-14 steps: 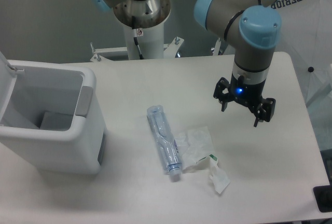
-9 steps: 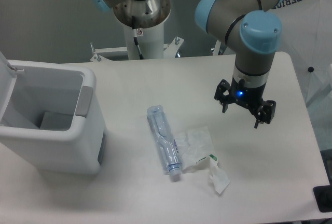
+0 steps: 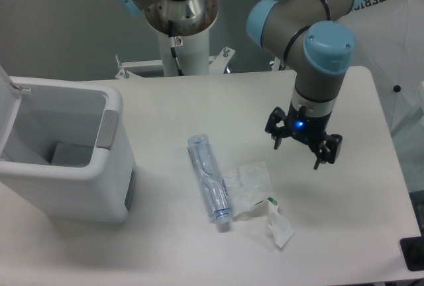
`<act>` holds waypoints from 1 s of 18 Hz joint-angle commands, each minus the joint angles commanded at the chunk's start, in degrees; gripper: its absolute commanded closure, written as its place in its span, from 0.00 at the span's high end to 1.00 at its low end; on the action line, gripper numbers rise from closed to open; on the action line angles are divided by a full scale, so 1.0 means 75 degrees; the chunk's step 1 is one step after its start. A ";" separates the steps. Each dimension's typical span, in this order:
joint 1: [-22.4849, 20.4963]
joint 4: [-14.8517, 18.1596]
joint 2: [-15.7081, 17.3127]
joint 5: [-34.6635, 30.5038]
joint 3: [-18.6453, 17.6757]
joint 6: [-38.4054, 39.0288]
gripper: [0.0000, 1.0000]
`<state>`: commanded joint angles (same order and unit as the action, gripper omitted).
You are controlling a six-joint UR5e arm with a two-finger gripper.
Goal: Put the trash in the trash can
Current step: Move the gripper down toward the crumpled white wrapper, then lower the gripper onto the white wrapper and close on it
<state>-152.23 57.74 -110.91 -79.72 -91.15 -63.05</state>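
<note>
A crushed clear plastic bottle (image 3: pixel 209 177) lies flat in the middle of the table, cap end toward the front. Touching its right side lies a crumpled clear-white wrapper (image 3: pixel 255 191) with a small green mark. The white trash can (image 3: pixel 73 167) stands at the left with its lid swung up and its inside showing. My gripper (image 3: pixel 297 151) hangs open above the table, up and to the right of the wrapper, nothing between its fingers.
The arm's base column (image 3: pixel 179 31) rises behind the table's far edge. A white cloth with printed letters (image 3: pixel 391 28) hangs at the right. A dark object (image 3: pixel 414 253) sits at the table's front right corner.
My gripper has shifted left and slightly down, closer to the wrapper. Bottle, wrapper and trash can lie as before.
</note>
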 joint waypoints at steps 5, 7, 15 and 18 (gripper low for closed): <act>0.0714 0.0187 -0.0668 -0.0012 0.0925 0.2298 1.00; 0.0855 0.0538 -0.0996 -0.0070 0.1312 0.2743 1.00; 0.1266 0.0551 -0.1548 -0.1547 0.1524 0.3612 1.00; 0.1278 0.0551 -0.1712 -0.1686 0.1513 0.3894 1.00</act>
<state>-142.65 61.88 -123.75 -92.36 -79.80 -33.84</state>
